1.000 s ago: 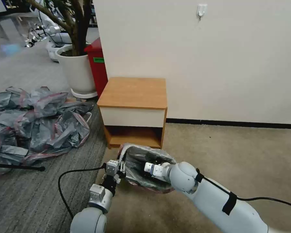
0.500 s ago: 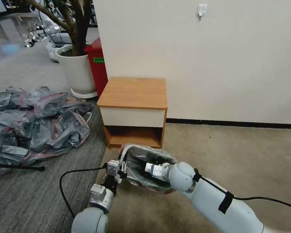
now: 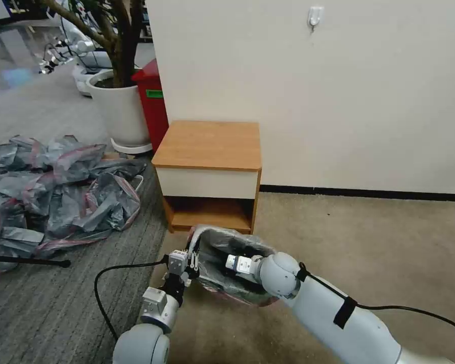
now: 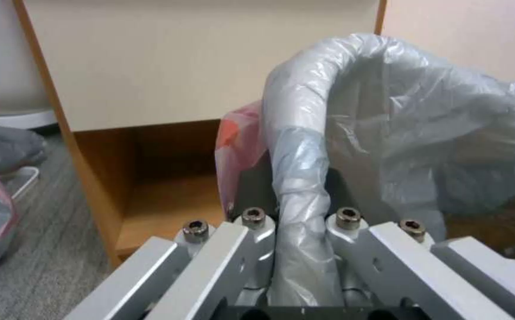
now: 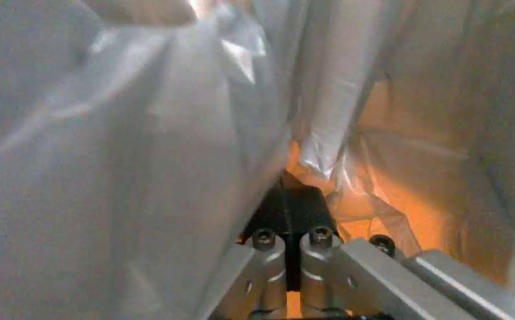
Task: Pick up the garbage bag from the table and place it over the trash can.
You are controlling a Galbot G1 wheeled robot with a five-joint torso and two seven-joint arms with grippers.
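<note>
Carpet floor by a plain wall, low center of the head frame: the bag [image 3: 222,253] is already off the tabletop [image 3: 210,144] and draped into the can [image 3: 242,298] sitting in front of it. Left end effector [image 3: 193,260] is clamped on the covered rim at the can's left edge. Right end effector [image 5: 287,222] is down inside the bag, fingers pinched together, holding nothing I can make out. Looks mostly done; what's left is seating the rim all round and letting go.
</note>
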